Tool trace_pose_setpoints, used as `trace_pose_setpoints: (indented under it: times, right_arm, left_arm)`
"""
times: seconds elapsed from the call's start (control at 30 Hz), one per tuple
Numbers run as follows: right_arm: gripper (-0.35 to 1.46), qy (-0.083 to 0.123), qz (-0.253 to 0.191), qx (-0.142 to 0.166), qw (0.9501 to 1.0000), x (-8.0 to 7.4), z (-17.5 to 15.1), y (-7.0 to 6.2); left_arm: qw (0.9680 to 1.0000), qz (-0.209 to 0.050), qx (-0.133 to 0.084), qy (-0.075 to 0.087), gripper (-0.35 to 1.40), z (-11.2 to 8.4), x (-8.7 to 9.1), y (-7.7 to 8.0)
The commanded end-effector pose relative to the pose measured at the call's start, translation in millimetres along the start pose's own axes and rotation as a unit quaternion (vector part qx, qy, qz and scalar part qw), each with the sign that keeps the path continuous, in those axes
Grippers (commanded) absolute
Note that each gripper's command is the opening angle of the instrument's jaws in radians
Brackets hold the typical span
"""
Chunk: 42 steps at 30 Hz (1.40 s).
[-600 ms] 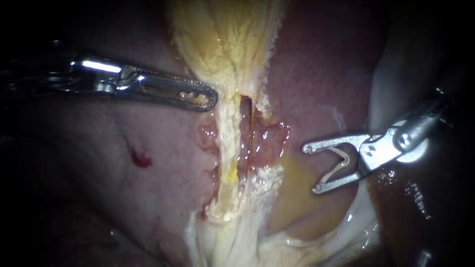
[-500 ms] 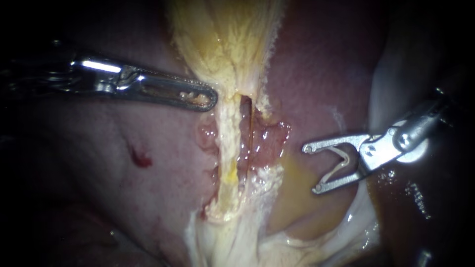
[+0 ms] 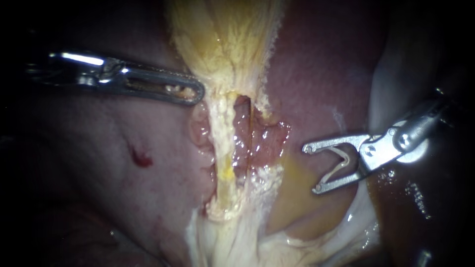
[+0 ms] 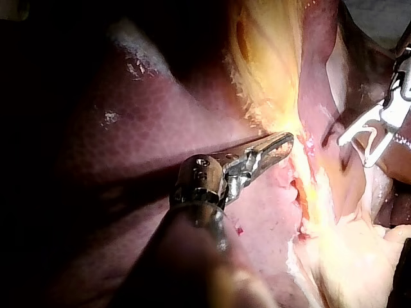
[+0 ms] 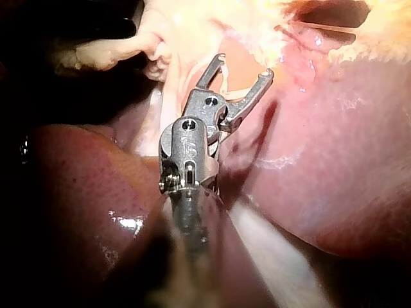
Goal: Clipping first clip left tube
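The pale yellow gallbladder (image 3: 227, 39) narrows downward into two strands with a red gap between them. The left tube (image 3: 221, 143) is the thicker, cream-coloured strand; the right tube (image 3: 254, 123) is thin. My left instrument (image 3: 192, 94) comes in level, and its slotted jaws are shut on the gallbladder tissue just above the left tube; the left wrist view shows the same hold (image 4: 277, 144). To the right of both tubes and clear of them, my right instrument (image 3: 311, 168) has its jaws spread wide, holding a white V-shaped clip (image 3: 341, 163) between them, as the right wrist view (image 5: 243, 67) also shows.
Pink-red liver (image 3: 123, 163) surrounds the tubes, with a small dark red spot (image 3: 140, 158) on the left. Below the tubes lies white fatty tissue (image 3: 232, 242). Yellowish tissue lies under the right instrument's jaws.
My left instrument has moved left and slightly up with the tissue it holds. This has pulled the left tube leftward and widened the gap between the tubes. The right instrument has not moved.
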Motion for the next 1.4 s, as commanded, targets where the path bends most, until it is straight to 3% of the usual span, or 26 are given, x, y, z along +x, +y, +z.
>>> trace_pose_setpoints:
  times: [0.03, 0.2, 0.47, 0.8, 0.93, 1.13, 1.4]
  right_arm:
    - [0.48, 0.0, 0.0, 0.0, 1.0, 0.0, 0.0, 0.0]
    - [0.48, 0.0, 0.0, 0.0, 1.0, 0.0, 0.0, 0.0]
    - [0.48, 0.004, -0.003, -0.002, 1.0, 0.1, 0.1, 0.0]
    - [0.5, 0.025, 0.076, -0.013, 0.9967, 2.7, 2.8, 0.1]
    - [0.5, 0.026, 0.11, -0.017, 0.9934, 3.6, 4.0, 0.4]
    - [0.49, 0.045, 0.174, -0.027, 0.9834, 4.4, 5.8, 1.4]
    - [0.49, 0.066, 0.206, -0.032, 0.9758, 5.8, 7.4, 1.7]
  left_arm:
    - [1.0, -0.002, 0.0, -0.003, -0.35, -0.3, -0.1, 0.0]
    - [1.0, -0.004, 0.0, -0.006, -0.35, -1.6, -0.7, -0.3]
    - [1.0, -0.005, 0.001, -0.008, -0.35, -1.7, -0.7, -0.7]
    - [1.0, -0.005, 0.001, -0.008, -0.35, -1.7, -0.8, -0.6]
    - [1.0, -0.005, 0.001, -0.008, -0.35, -1.6, -0.8, -0.6]
    - [1.0, -0.005, 0.001, -0.008, -0.35, -1.6, -0.8, -0.6]
    - [1.0, -0.005, 0.001, -0.008, -0.35, -1.6, -0.8, -0.6]
